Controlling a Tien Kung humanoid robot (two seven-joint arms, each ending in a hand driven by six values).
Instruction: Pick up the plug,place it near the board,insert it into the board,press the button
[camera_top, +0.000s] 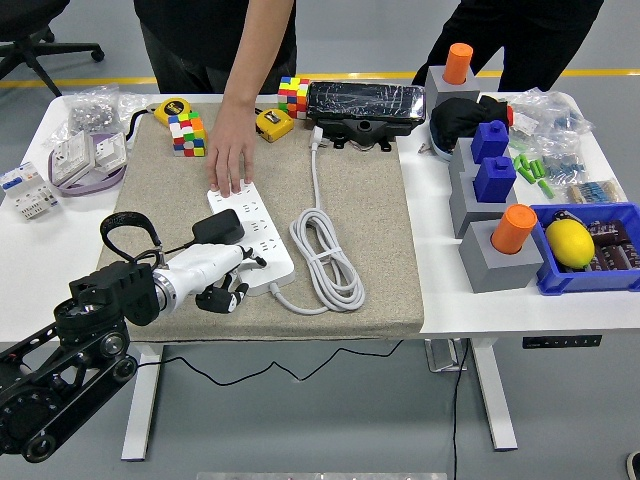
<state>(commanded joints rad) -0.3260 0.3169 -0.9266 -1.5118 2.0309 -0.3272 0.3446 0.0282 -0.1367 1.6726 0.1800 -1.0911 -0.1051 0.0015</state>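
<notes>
The white power strip (262, 232) lies on the beige mat, running from the mat's middle toward its front. A black plug (216, 228) stands on the strip's left side, and its black cable (128, 222) loops off to the left. My left hand (232, 276) rests just in front of the plug, against the strip's near end. Its dark lower fingers (222, 296) are curled under and hold nothing, while a black fingertip lies on the strip's near end. A person's hand (230, 150) presses flat on the strip's far end.
The strip's white cord (328, 262) coils to its right. Rubik's cubes (186, 132), tape measures (272, 122) and a black device (364, 106) line the mat's far edge. Grey blocks with orange and blue pegs (498, 236) and a blue bin with a lemon (572, 244) stand on the right.
</notes>
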